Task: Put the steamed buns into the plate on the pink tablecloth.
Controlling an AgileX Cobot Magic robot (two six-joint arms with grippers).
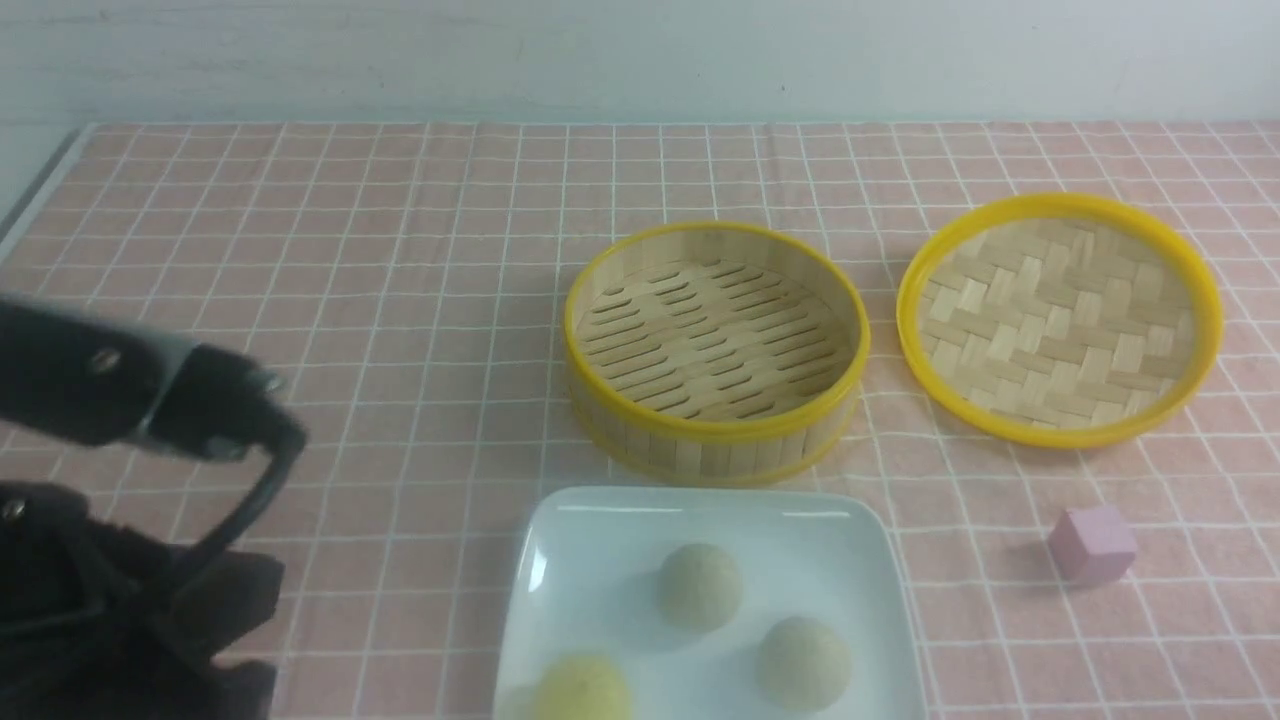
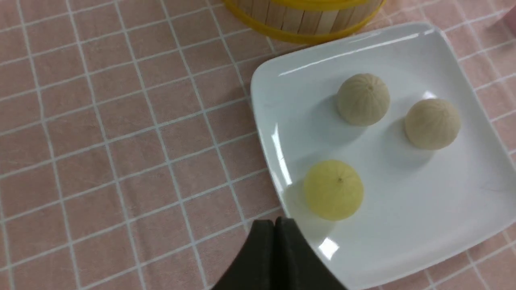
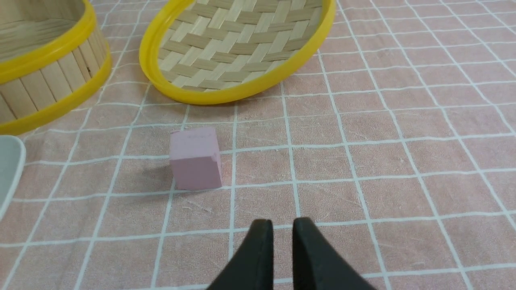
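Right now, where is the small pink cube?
In the front view, the small pink cube sits on the pink grid tablecloth at right, right of the white square plate, just in front of the woven yellow-rimmed lid.

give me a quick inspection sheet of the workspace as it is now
surface: pink tablecloth with a white grid, lying flat.
job's things: white plate at the near edge holds all three steamed buns, two beige and one yellow, apart from each other.
clutter: steamer basket, with no bun in it, behind the plate; woven lid upturned to its right; pink cube nearer, alone.
grippers: left gripper shut, holding nothing, beside the plate's edge; right gripper slightly parted, holding nothing, short of the cube.
cables: black cable looping on the left arm.
surroundings: pale wall behind.
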